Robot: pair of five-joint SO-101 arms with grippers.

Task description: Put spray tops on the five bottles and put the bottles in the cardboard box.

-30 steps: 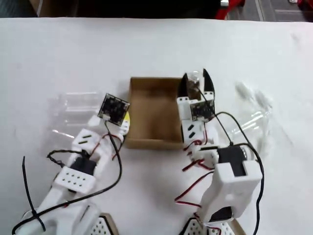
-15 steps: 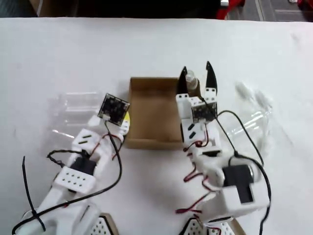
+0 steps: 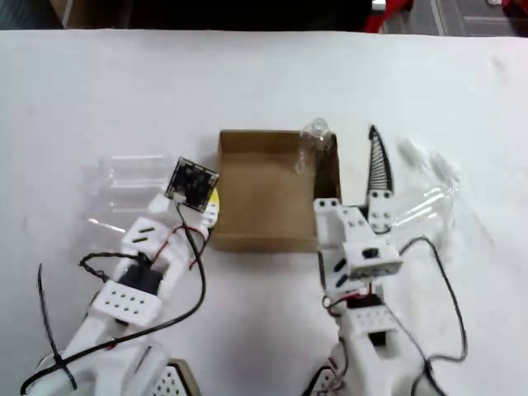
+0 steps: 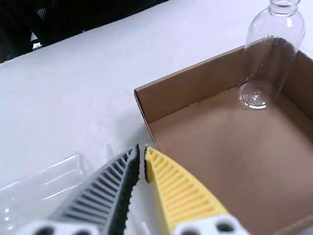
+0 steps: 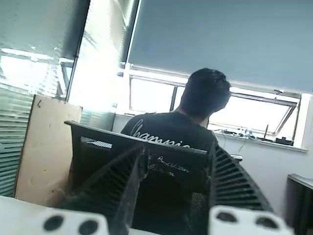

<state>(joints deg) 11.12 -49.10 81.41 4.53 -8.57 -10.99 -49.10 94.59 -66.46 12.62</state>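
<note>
A shallow square box of brown corrugated cardboard (image 3: 262,216) sits open-topped in the middle of the matte white table (image 3: 264,74). In its far corner, on the right arm's side, a clear rounded plastic bottle (image 4: 274,44) stands on its dimpled base against the box wall, its threaded neck rising above the rim. The left gripper (image 4: 142,152) hangs over the table just outside the box's near left corner; its two ribbed wedge-shaped fingers, one grey-black and one yellow, lie together with nothing between them. The right gripper (image 5: 178,152) is tilted up off the table by the box's right wall, and its black saw-toothed fingers stand well apart, holding nothing. Glossy see-through plastic containers (image 3: 132,177) lie on the table left of the box, and a second transparent cluster (image 3: 425,202) lies to its right.
</note>
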